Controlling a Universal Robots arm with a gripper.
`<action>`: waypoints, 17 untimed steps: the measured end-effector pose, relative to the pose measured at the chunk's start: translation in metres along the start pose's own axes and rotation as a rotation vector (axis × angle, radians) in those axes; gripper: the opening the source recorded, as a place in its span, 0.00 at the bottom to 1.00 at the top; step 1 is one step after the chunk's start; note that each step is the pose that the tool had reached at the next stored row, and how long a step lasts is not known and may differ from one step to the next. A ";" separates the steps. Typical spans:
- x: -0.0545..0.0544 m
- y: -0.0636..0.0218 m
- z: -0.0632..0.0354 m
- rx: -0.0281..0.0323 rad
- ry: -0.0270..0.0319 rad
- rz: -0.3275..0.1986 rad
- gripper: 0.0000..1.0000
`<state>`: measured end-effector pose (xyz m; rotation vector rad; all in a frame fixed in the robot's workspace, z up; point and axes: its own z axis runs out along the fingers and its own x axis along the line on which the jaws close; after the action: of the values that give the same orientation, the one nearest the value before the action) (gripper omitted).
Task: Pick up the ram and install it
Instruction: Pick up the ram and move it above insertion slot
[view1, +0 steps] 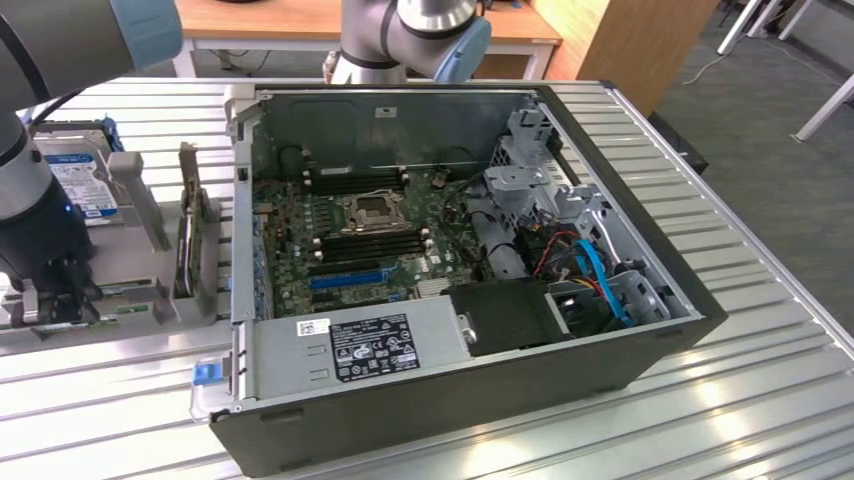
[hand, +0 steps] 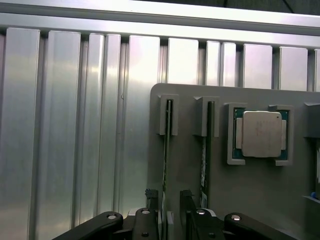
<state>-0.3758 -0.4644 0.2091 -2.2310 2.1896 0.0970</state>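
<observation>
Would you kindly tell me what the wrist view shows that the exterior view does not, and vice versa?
Wrist view: the ram standing on edge in a slot, between the open gripper's fingers, a second stick beside it, and a square silver processor chip in a pocket. Exterior view: the open computer case, its motherboard, and a hard drive and dark card at that view's left. Both: the gripper, the grey holder and the ribbed metal table.

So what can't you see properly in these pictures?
- Wrist view: the ram stands edge-on, so its chips are hidden, and its near end goes behind the gripper.
- Wrist view: the gray holder is cut off by the picture's edge.
- Exterior view: the arm covers part of the hard drive label.
</observation>
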 end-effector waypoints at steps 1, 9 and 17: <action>0.000 0.0000 0.0008 0.0001 0.0000 0.000 0.31; 0.000 -0.0003 0.0062 0.0001 0.0000 0.000 0.31; 0.000 -0.0004 0.0075 -0.0001 0.0001 0.000 0.31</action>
<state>-0.3757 -0.4644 0.2016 -2.2310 2.1897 0.0970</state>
